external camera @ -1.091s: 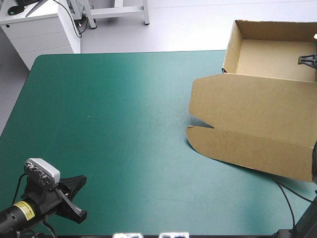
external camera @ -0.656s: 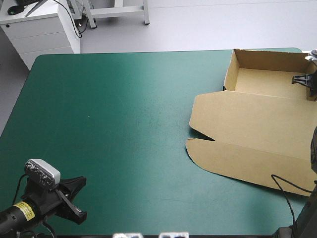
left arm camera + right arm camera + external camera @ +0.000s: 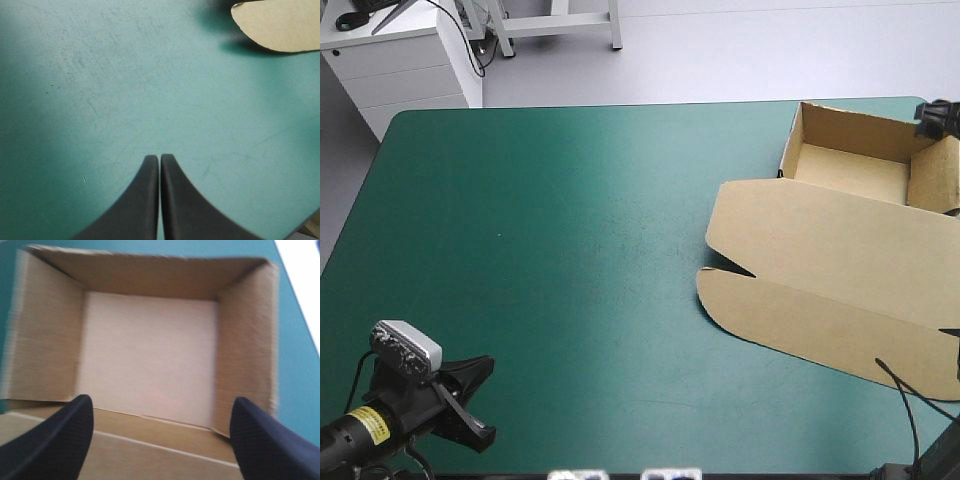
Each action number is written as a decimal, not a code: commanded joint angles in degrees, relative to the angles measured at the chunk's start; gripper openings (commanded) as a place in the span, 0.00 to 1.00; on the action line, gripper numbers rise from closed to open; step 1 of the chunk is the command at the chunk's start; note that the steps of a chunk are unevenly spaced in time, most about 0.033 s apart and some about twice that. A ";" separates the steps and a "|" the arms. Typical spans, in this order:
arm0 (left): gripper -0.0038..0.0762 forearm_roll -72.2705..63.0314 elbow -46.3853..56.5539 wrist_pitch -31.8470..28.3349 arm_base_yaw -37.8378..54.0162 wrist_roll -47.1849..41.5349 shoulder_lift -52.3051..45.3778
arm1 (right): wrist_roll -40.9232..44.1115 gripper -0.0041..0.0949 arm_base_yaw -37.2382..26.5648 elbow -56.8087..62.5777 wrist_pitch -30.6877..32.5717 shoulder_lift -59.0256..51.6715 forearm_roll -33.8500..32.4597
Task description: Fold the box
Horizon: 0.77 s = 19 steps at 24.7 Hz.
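Note:
The brown box (image 3: 820, 250) rests on the teal-green cover at the table's right side. It is an open tray (image 3: 845, 170) with raised walls at the far end, its lid flat toward the front. My right gripper (image 3: 162, 402) hangs open over the tray's floor (image 3: 150, 355), holding nothing. In the high view the right gripper (image 3: 935, 118) shows at the tray's far right corner. My left gripper (image 3: 160, 157) is shut and empty, low over the bare cover near the front left corner (image 3: 470, 400). A rounded lid corner (image 3: 280, 25) lies well ahead of it.
The box sits close to the table's right edge and far right corner. A white drawer cabinet (image 3: 405, 65) stands just beyond the far left corner. The teal-green cover (image 3: 550, 240) spans the left and middle.
Earlier the box was held lifted and tilted by the right gripper. It has come down flat onto the table, and the right gripper has opened and let go of it. The left arm has not moved.

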 commanded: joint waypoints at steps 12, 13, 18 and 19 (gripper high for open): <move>0.04 -0.66 -1.35 -8.21 -0.34 -0.31 0.44 | -22.33 0.03 18.69 23.83 -0.96 -23.16 23.89; 0.04 -0.66 -1.35 -9.00 -0.34 -0.31 0.44 | -22.48 0.03 20.08 27.88 -3.55 -25.92 20.85; 0.04 0.57 -1.35 -11.23 -0.34 -0.31 0.44 | -25.67 0.03 21.94 44.88 -18.27 -38.01 17.22; 0.04 1.64 -1.35 -11.35 -0.34 -0.31 0.44 | -26.67 0.03 21.94 47.05 -20.53 -39.59 17.34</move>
